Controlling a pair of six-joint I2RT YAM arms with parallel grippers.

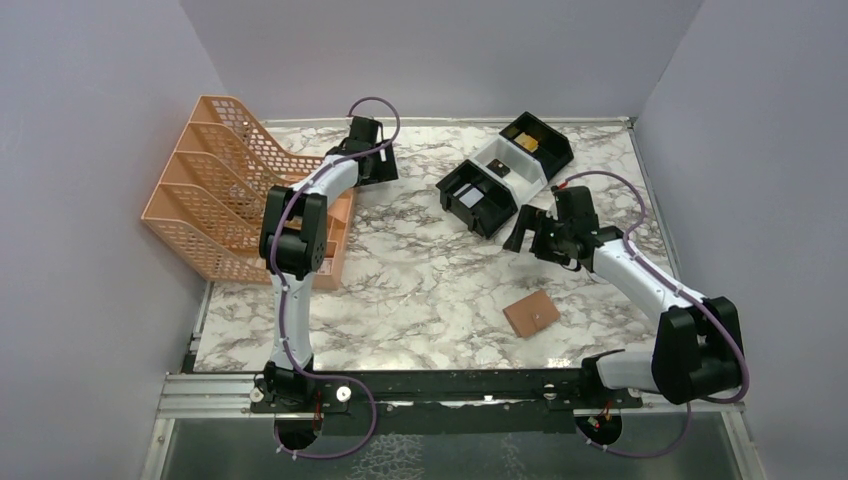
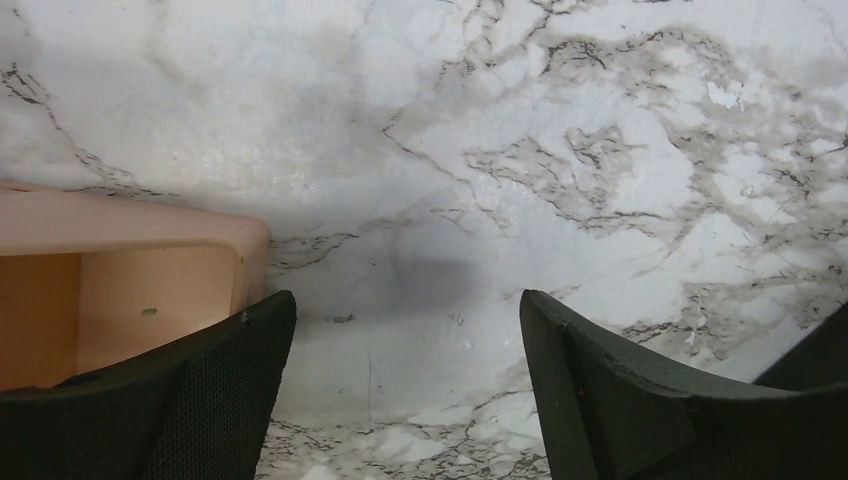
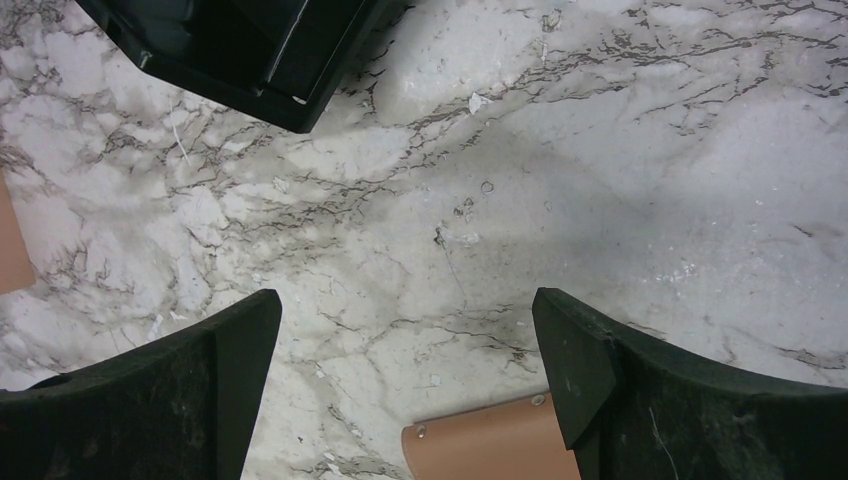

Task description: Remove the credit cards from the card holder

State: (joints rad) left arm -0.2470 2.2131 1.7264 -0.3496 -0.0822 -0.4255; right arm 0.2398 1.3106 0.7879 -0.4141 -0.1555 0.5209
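both claws gape empty: left claw beside the orange rack, right claw between the tray and the flat, tan, folded card holder.

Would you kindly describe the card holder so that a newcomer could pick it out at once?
On the marble-patterned table, look at the near right area, in front of the black-and-white three-compartment tray. The small flat square tan-brown leather card holder lies there on its own. Unlike the tall orange mesh file rack at the left, it is thin and solid.
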